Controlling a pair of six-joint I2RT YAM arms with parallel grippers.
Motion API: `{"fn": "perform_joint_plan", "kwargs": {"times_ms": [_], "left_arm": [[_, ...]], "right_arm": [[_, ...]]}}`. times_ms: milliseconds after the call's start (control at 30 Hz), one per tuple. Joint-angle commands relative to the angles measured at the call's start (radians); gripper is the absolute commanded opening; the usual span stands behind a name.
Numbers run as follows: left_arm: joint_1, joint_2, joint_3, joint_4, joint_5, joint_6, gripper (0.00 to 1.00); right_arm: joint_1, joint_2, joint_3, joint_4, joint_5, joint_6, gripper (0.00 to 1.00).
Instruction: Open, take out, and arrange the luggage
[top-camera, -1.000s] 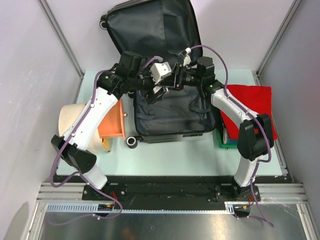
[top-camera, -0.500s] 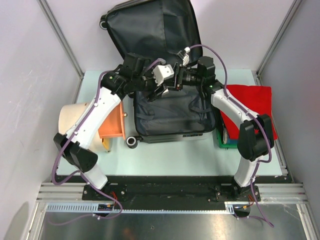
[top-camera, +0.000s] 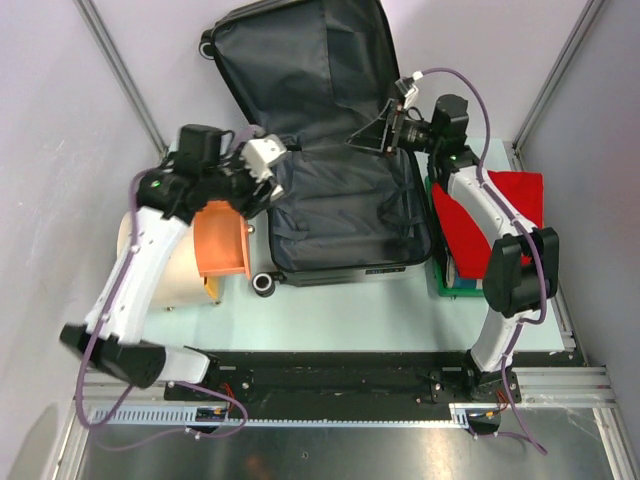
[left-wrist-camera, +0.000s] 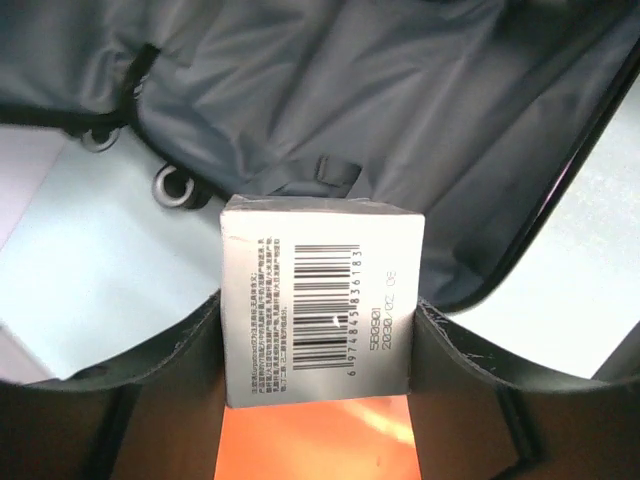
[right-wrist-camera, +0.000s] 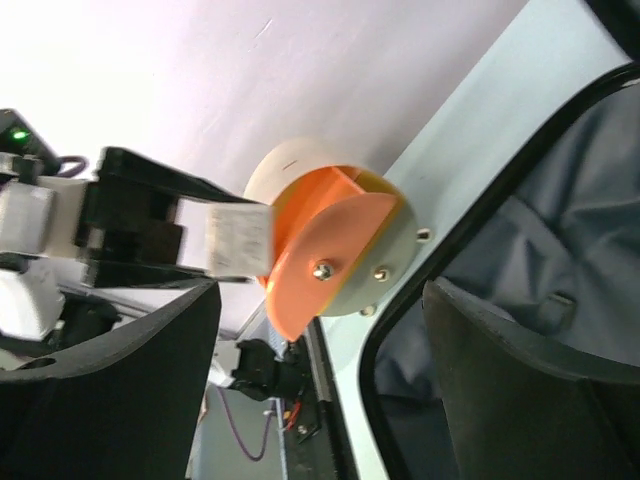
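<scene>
Left hand (left-wrist-camera: 318, 345), clamped on a white box (left-wrist-camera: 320, 280), has swung left out of the open luggage (top-camera: 345, 215) on the counter (top-camera: 340, 310) (one item extracted); right hand (top-camera: 385, 132), spread empty, withdrew to its rim

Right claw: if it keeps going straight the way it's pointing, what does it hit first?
Probably the beige cylinder's round orange face, centred ahead in the wrist view. The small white box in the left claw sits beside that line and could be nearer; depth is unclear.
</scene>
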Motion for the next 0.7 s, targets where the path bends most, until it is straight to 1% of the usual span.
{"fn": "perform_joint_plan", "kwargs": {"times_ms": [0, 33, 100, 133, 200, 233, 300, 467, 600, 667], "left_arm": [[0.08, -0.168, -0.002, -0.115, 0.092, 0.117, 0.0], [0.118, -0.175, -0.002, -0.186, 0.1, 0.168, 0.0], [0.162, -0.191, -0.002, -0.252, 0.124, 0.22, 0.0], [0.202, -0.192, -0.003, -0.312, 0.126, 0.274, 0.0], [0.242, -0.197, 0.0, -0.382, 0.111, 0.337, 0.0], [0.247, -0.195, -0.003, -0.395, 0.097, 0.393, 0.0], [0.264, -0.188, -0.008, -0.406, 0.069, 0.459, 0.0], [0.284, -0.125, -0.003, -0.413, 0.041, 0.565, 0.0], [0.293, -0.077, 0.0, -0.429, 0.026, 0.682, 0.0], [0.293, -0.056, 0.003, -0.438, 0.02, 0.713, 0.0]], "right_arm": [[-0.021, 0.001, 0.041, -0.034, -0.032, -0.096, 0.86], [-0.021, 0.004, 0.039, -0.043, -0.034, -0.115, 0.86], [-0.019, 0.007, 0.038, -0.045, -0.049, -0.11, 0.86], [-0.019, 0.016, 0.038, -0.039, -0.055, -0.1, 0.86], [-0.014, 0.024, 0.041, -0.022, -0.069, -0.089, 0.85], [-0.013, 0.028, 0.047, -0.016, -0.074, -0.08, 0.85], [-0.008, 0.04, 0.053, -0.008, -0.081, -0.077, 0.85], [0.007, 0.065, 0.061, 0.015, -0.092, -0.051, 0.84], [0.013, 0.064, 0.064, 0.015, -0.098, -0.047, 0.84], [0.013, 0.057, 0.062, 0.003, -0.101, -0.052, 0.84]]}}
